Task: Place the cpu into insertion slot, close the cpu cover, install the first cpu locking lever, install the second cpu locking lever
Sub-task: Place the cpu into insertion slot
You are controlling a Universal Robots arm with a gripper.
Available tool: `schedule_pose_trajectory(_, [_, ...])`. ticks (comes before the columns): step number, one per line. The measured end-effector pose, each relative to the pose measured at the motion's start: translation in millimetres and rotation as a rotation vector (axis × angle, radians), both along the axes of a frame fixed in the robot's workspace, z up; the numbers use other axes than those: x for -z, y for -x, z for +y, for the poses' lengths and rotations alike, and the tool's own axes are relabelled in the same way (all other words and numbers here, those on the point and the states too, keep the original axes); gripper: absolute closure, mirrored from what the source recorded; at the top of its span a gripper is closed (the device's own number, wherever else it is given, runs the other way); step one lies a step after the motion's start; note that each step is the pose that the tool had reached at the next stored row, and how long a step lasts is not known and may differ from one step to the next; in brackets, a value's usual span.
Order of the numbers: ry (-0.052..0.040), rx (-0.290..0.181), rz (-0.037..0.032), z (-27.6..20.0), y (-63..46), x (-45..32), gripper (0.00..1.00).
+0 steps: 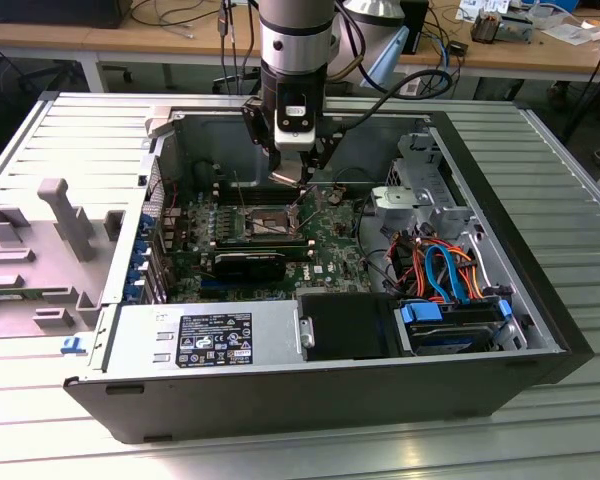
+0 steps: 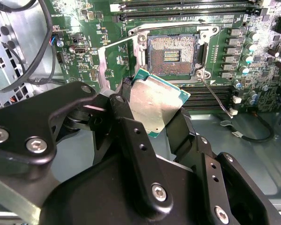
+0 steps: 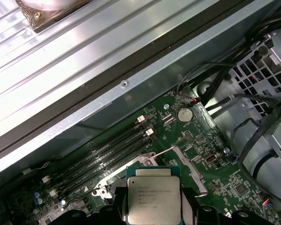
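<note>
Exterior view: the gripper (image 1: 300, 185) hangs inside the open computer case (image 1: 330, 400), just above the green motherboard (image 1: 330, 245). In the second wrist view, its black fingers (image 2: 123, 108) clamp the tilted cpu (image 2: 154, 105) by two edges, near the bare insertion slot (image 2: 173, 54) but apart from it. In the first wrist view, the cpu (image 3: 153, 199) shows its silver top, with the memory slots (image 3: 107, 150) beyond.

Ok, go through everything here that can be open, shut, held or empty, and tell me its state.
cpu: held in the gripper, off the board, not seated.
gripper: shut on the cpu.
insertion slot: empty and uncovered.
cpu cover: swung open, clear of the slot.
locking lever: unlatched, standing away from the slot.
computer case: lying on its side, side open.
</note>
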State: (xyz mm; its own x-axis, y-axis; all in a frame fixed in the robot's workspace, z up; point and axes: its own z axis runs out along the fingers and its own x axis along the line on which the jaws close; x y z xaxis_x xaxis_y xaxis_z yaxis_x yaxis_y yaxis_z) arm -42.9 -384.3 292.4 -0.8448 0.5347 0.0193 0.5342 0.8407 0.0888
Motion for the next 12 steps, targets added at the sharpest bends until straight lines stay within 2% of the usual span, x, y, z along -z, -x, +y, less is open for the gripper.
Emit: schedule_pose_trajectory(12, [0.0001, 0.012, 0.0000, 0.0, 0.0, 0.1, 0.45])
